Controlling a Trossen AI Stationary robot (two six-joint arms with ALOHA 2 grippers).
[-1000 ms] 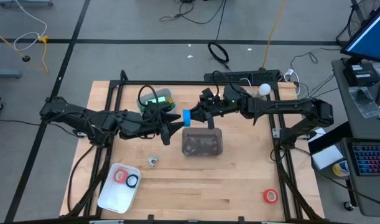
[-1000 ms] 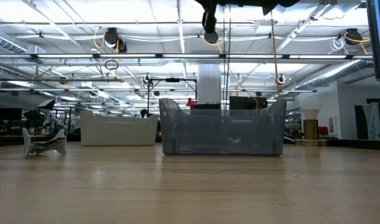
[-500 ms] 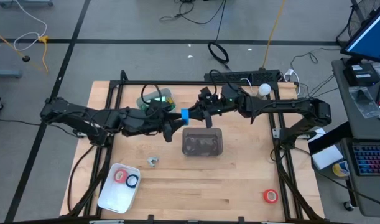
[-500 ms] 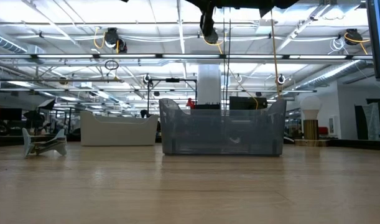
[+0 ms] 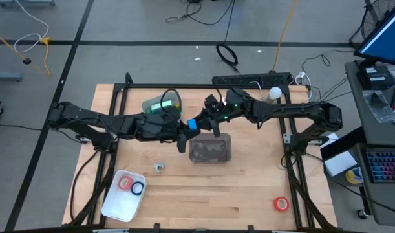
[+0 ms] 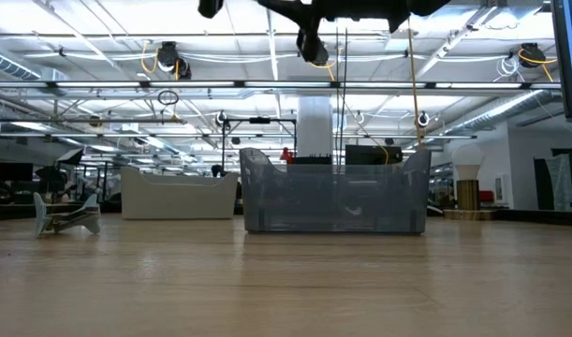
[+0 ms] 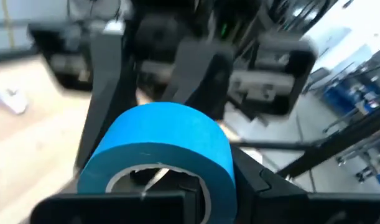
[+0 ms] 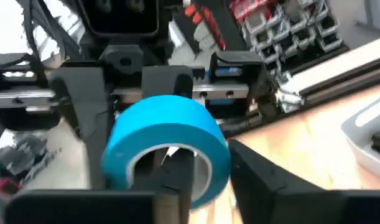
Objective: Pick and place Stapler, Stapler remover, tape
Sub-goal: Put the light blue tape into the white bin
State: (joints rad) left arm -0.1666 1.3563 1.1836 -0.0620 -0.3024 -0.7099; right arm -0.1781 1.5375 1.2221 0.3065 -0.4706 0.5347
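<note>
While both grippers meet above the table's middle, the blue tape hangs between them, just beyond the grey bin. The left gripper grasps it; the right gripper is opening. A red roll and the remover still wait. The ring's hole faces along the arms.

A grey floor crossed by dark seams is surrounding the wooden tabletop, with cables trailing across it beyond the far edge. A desk carrying a keyboard and a monitor is standing off the right edge. Ceiling lights are glowing above metal beams, and a white pillar is standing behind.
</note>
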